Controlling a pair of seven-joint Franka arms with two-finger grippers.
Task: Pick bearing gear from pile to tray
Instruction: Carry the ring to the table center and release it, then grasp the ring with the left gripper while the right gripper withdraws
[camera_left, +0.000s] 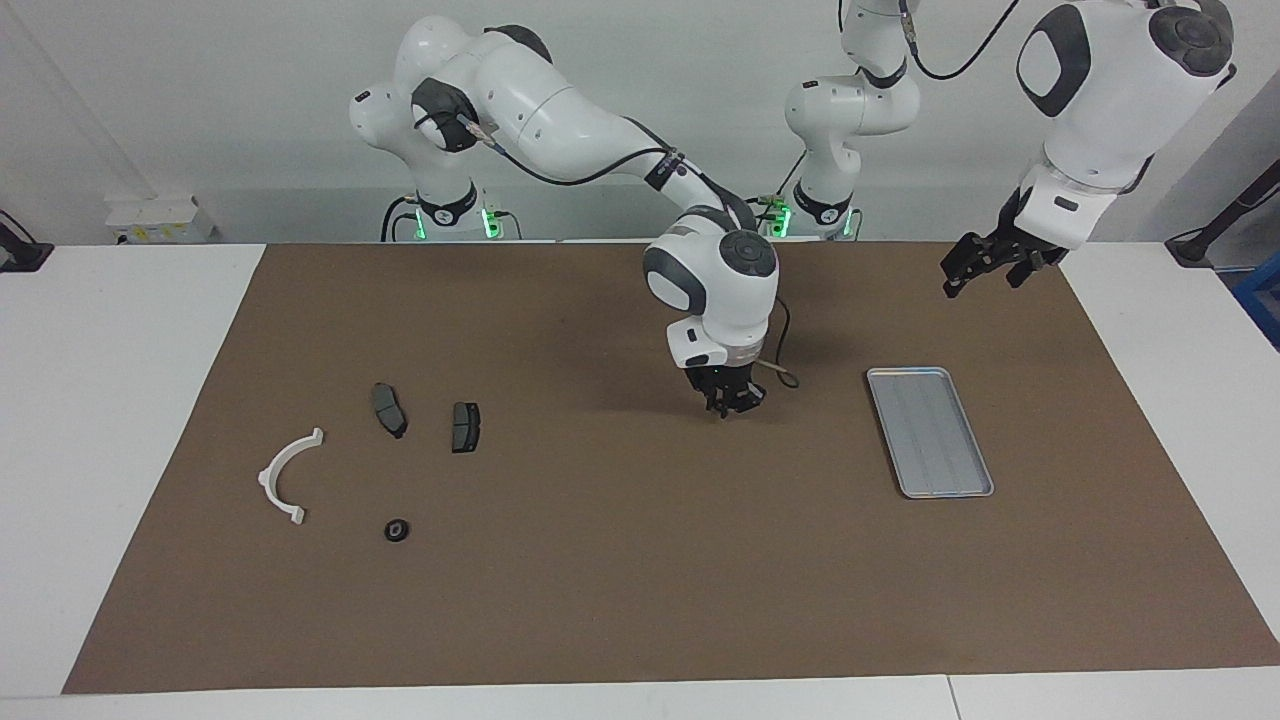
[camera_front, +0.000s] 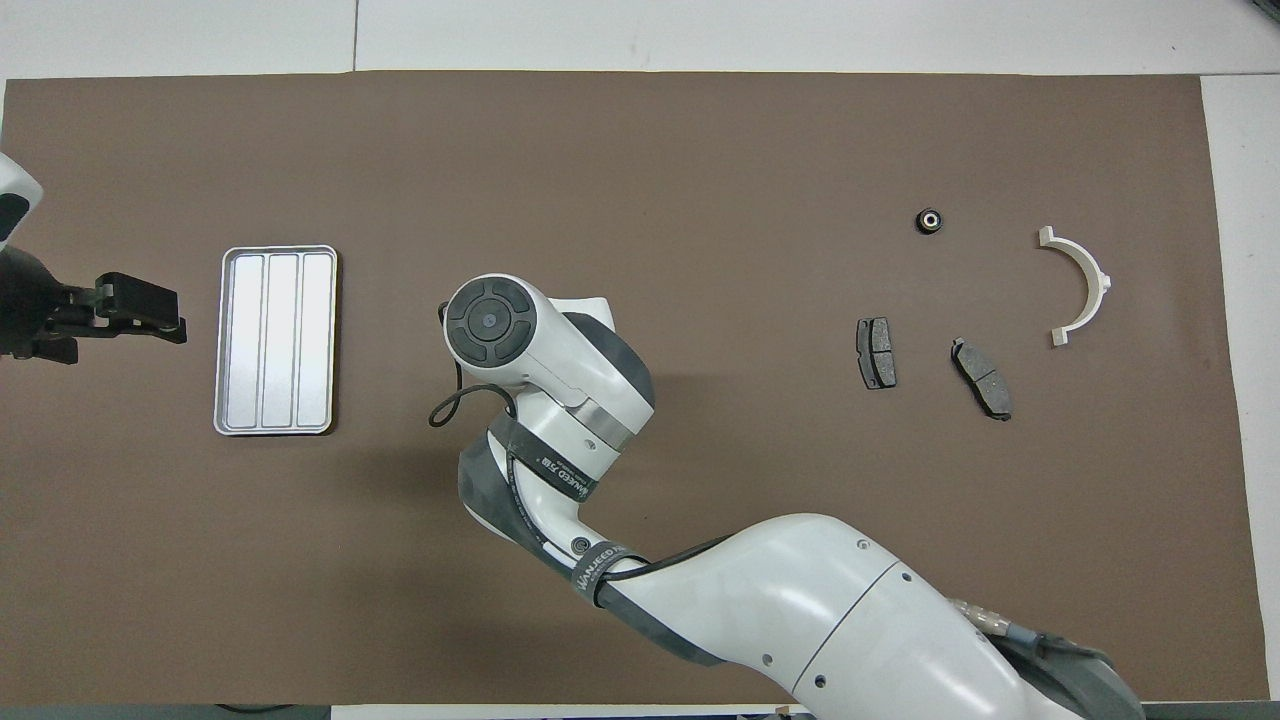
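Both arms wore glossy white shells with dark grey joint caps and round, ribbed grey end discs. Each black hand was small beside its white wrist. Black cables looped along the links, one strapped under a dark band with white lettering. Green lights glowed at the bases.
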